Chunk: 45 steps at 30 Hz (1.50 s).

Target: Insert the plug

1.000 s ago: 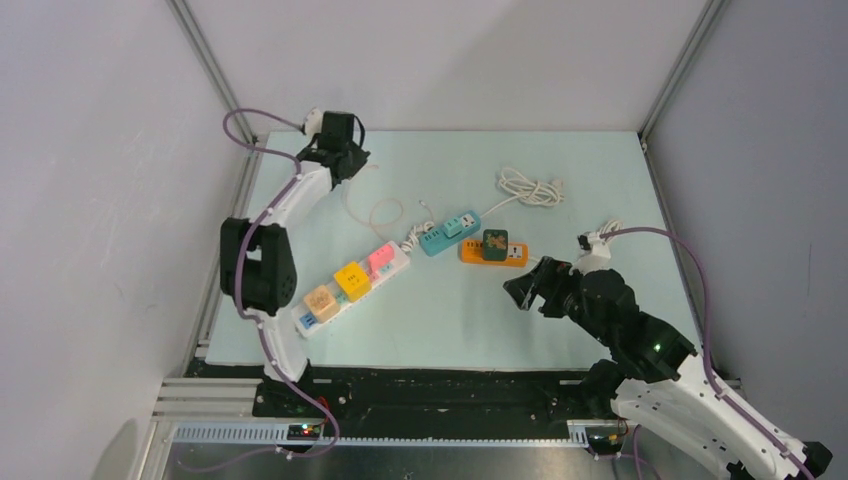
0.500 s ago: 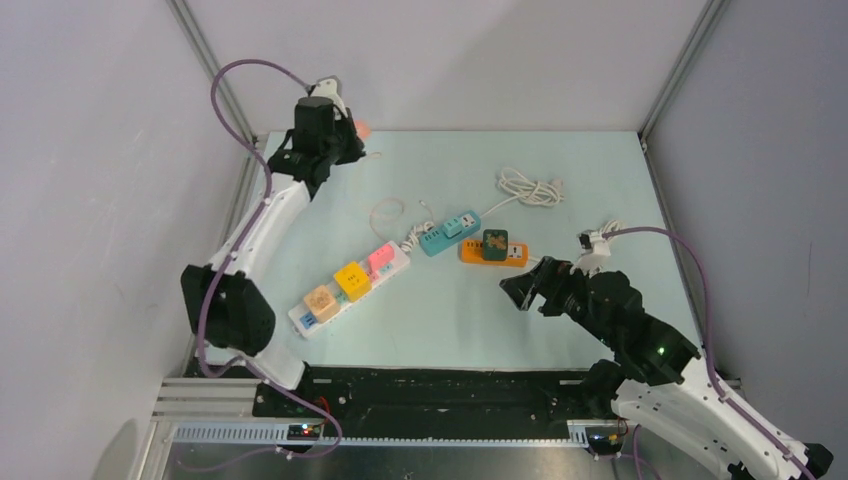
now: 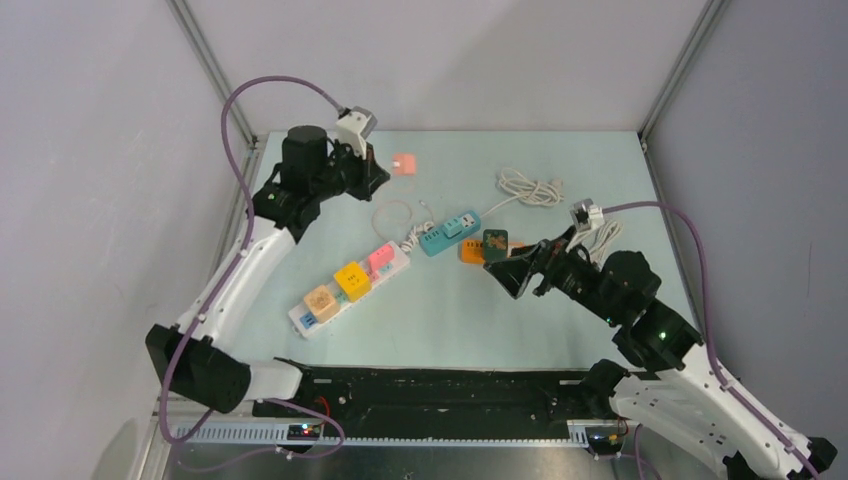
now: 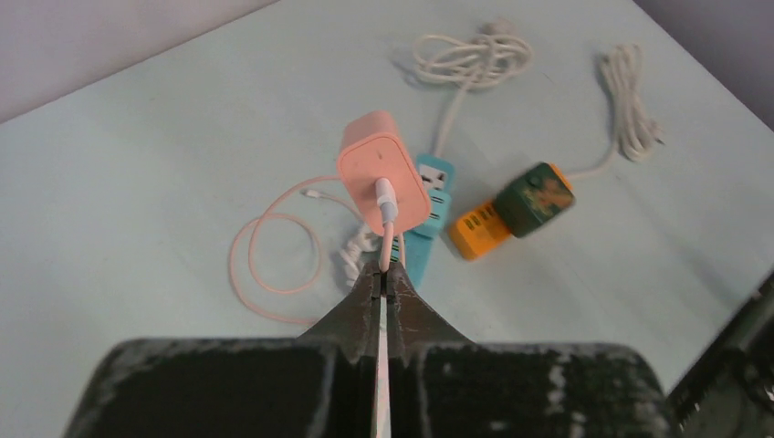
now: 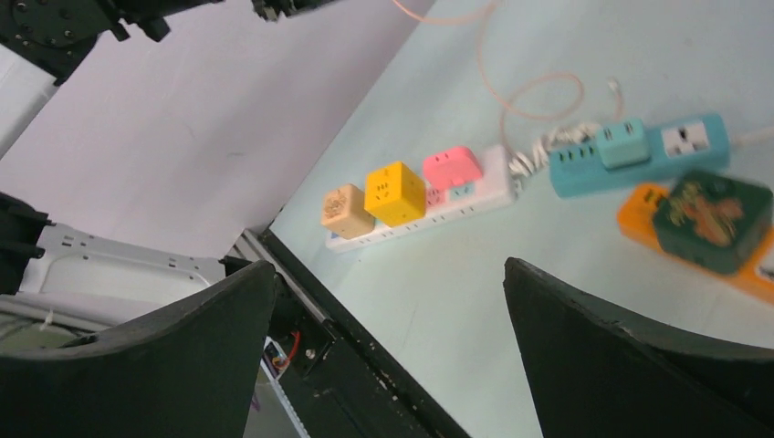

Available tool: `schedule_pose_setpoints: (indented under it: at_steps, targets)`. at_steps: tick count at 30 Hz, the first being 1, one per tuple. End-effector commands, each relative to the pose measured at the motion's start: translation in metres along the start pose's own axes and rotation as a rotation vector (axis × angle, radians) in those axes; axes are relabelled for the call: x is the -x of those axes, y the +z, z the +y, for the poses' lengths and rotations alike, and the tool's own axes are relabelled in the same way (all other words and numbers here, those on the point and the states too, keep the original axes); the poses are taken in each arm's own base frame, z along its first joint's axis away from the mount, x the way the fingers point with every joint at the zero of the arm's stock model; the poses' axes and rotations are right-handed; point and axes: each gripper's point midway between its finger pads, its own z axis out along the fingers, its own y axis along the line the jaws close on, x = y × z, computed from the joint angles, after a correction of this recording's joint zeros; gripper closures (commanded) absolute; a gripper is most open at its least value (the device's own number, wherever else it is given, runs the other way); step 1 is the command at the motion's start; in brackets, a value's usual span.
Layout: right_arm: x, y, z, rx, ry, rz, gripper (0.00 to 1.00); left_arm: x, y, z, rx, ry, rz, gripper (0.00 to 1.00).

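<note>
The left gripper's (image 4: 383, 278) jaws are pinched shut on the pink cable (image 4: 391, 239), and that arm has swung out from the far left corner, carrying the plug (image 4: 383, 182) over the table beyond the white power strip (image 3: 350, 283). The right gripper (image 5: 388, 274) has spread its jaws wider, nothing between them, and risen high above the table. The plug is a salmon-pink cube with rounded edges, just ahead of the left fingertips.

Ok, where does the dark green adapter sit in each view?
Top external: dark green adapter just right of centre, on the orange strip.
Left wrist: right of centre, on the orange strip.
Right wrist: at the right edge.
Shared landmark: the teal strip lies beside it in all three.
</note>
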Motion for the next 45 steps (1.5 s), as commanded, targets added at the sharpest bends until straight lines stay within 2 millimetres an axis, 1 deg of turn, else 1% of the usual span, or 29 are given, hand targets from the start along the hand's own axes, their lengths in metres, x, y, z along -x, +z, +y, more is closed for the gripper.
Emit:
schedule_pose_setpoints:
  at_steps: [1, 2, 3, 4, 5, 6, 8, 10, 13, 15, 18, 21, 22, 23, 24, 25, 26, 27, 28, 30, 33, 35, 37, 38, 39, 40, 41, 43, 45]
  targets:
    - [0.044, 0.012, 0.051, 0.219, -0.197, -0.102, 0.0, 0.029, -0.04, -0.048, -0.171, 0.152, -0.126, 1.0]
    - [0.041, 0.02, 0.055, 0.247, -0.231, -0.072, 0.01, 0.029, -0.044, -0.053, -0.186, 0.154, -0.131, 1.0]
    - [0.053, 0.02, 0.065, 0.282, -0.31, -0.095, 0.01, 0.03, -0.053, -0.059, -0.198, 0.158, -0.146, 1.0]
    - [0.043, 0.027, 0.074, 0.353, -0.351, -0.033, 0.01, 0.027, -0.059, -0.065, -0.223, 0.154, -0.138, 1.0]
    - [0.052, 0.023, 0.089, 0.406, -0.435, -0.029, 0.01, 0.024, -0.069, -0.07, -0.241, 0.153, -0.131, 1.0]
    - [0.04, 0.029, 0.097, 0.48, -0.462, 0.051, 0.01, 0.022, -0.075, -0.079, -0.282, 0.159, -0.129, 1.0]
    - [0.055, 0.03, 0.119, 0.563, -0.566, 0.066, 0.01, 0.017, -0.092, -0.093, -0.344, 0.161, -0.12, 1.0]
    - [0.057, 0.036, 0.128, 0.608, -0.61, 0.088, 0.01, 0.012, -0.105, -0.104, -0.387, 0.161, -0.112, 1.0]
    - [0.062, 0.045, 0.135, 0.66, -0.658, 0.079, 0.01, 0.003, -0.124, -0.12, -0.453, 0.17, -0.105, 1.0]
    - [0.057, 0.057, 0.134, 0.693, -0.678, 0.105, 0.01, -0.003, -0.134, -0.13, -0.496, 0.177, -0.094, 1.0]
    - [0.049, 0.061, 0.135, 0.742, -0.718, 0.161, 0.01, -0.01, -0.15, -0.144, -0.549, 0.197, -0.099, 1.0]
    - [0.035, 0.07, 0.13, 0.773, -0.72, 0.25, 0.0, -0.013, -0.162, -0.154, -0.594, 0.212, -0.111, 1.0]
    - [0.032, 0.065, 0.135, 0.798, -0.726, 0.279, 0.01, -0.013, -0.167, -0.157, -0.602, 0.219, -0.119, 1.0]
    - [0.024, 0.071, 0.133, 0.807, -0.718, 0.319, 0.01, -0.014, -0.17, -0.158, -0.61, 0.225, -0.123, 1.0]
    - [0.019, 0.065, 0.138, 0.828, -0.726, 0.358, 0.01, -0.014, -0.174, -0.16, -0.615, 0.233, -0.13, 1.0]
    - [0.009, 0.072, 0.134, 0.84, -0.734, 0.397, 0.0, -0.015, -0.175, -0.16, -0.616, 0.242, -0.134, 1.0]
    - [0.003, 0.067, 0.139, 0.854, -0.727, 0.439, 0.01, -0.015, -0.178, -0.161, -0.614, 0.25, -0.138, 1.0]
    - [-0.001, 0.074, 0.138, 0.847, -0.736, 0.46, 0.03, -0.016, -0.178, -0.16, -0.612, 0.26, -0.14, 1.0]
    - [-0.009, 0.073, 0.138, 0.848, -0.727, 0.49, 0.04, -0.018, -0.18, -0.16, -0.613, 0.262, -0.139, 1.0]
    - [-0.018, 0.079, 0.136, 0.857, -0.71, 0.526, 0.13, -0.021, -0.181, -0.161, -0.62, 0.263, -0.13, 1.0]
    - [-0.018, 0.076, 0.142, 0.904, -0.655, 0.538, 0.32, -0.026, -0.182, -0.16, -0.621, 0.276, -0.117, 1.0]
    - [-0.015, 0.072, 0.142, 0.93, -0.622, 0.541, 0.38, -0.03, -0.184, -0.159, -0.616, 0.29, -0.11, 1.0]
    - [-0.014, 0.069, 0.141, 0.936, -0.611, 0.543, 0.41, -0.032, -0.185, -0.158, -0.607, 0.301, -0.108, 1.0]
    - [-0.015, 0.068, 0.14, 0.937, -0.611, 0.546, 0.46, -0.033, -0.185, -0.158, -0.608, 0.302, -0.105, 1.0]
    - [-0.017, 0.068, 0.14, 0.928, -0.612, 0.555, 0.65, -0.033, -0.186, -0.158, -0.608, 0.304, -0.106, 1.0]
    - [-0.018, 0.07, 0.139, 0.919, -0.617, 0.558, 0.74, -0.034, -0.186, -0.158, -0.606, 0.305, -0.104, 1.0]
    - [-0.02, 0.071, 0.138, 0.901, -0.623, 0.564, 0.91, -0.034, -0.186, -0.157, -0.602, 0.305, -0.103, 1.0]
    - [-0.024, 0.071, 0.139, 0.898, -0.623, 0.578, 1.0, -0.033, -0.186, -0.156, -0.592, 0.308, -0.105, 1.0]
    - [-0.028, 0.069, 0.14, 0.903, -0.623, 0.584, 1.0, -0.03, -0.186, -0.155, -0.582, 0.313, -0.113, 1.0]
